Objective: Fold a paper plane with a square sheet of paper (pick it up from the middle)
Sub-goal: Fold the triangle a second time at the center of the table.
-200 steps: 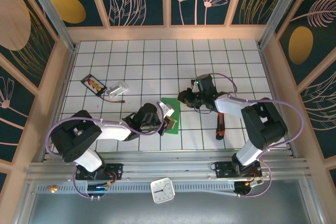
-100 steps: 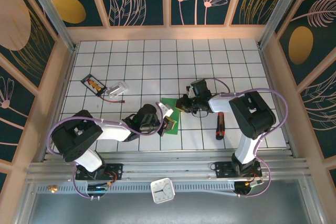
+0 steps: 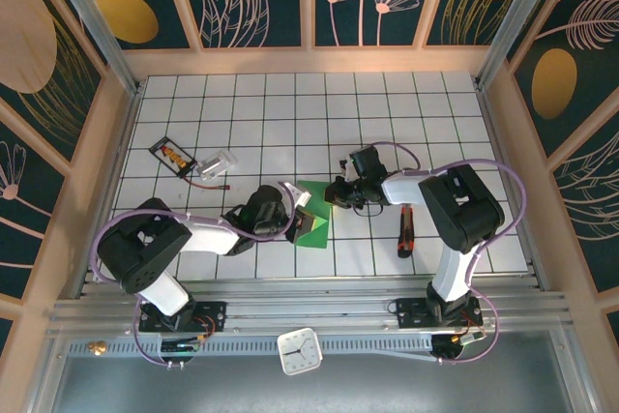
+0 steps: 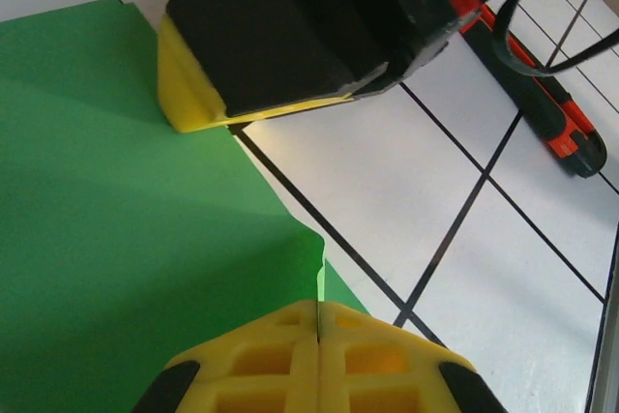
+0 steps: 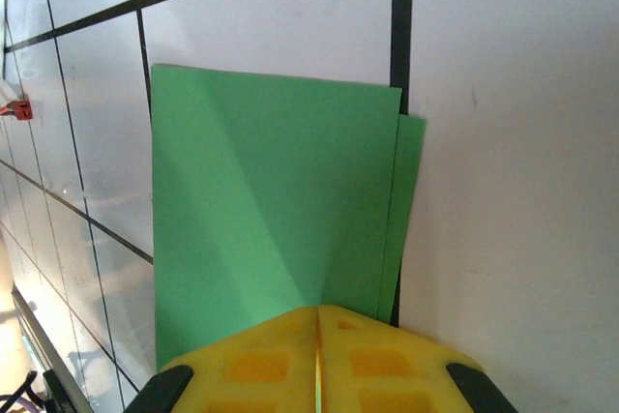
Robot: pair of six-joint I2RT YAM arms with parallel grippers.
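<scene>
square sheet of paper point(image 3: 316, 221): lying folded in two layers mid-table, long axis running far to near.
left gripper point(image 4: 318, 336): pinching the sheet's lifted right edge, fully closed on it.
right gripper point(image 5: 317, 334): closing at the far right edge, touching it; whether gripping or only pressing, cannot tell.
bearing from left gripper: spreading away.
bearing from right gripper: spreading left and nearward.
nearer arm: both touching; left probably leading any lift.
</scene>
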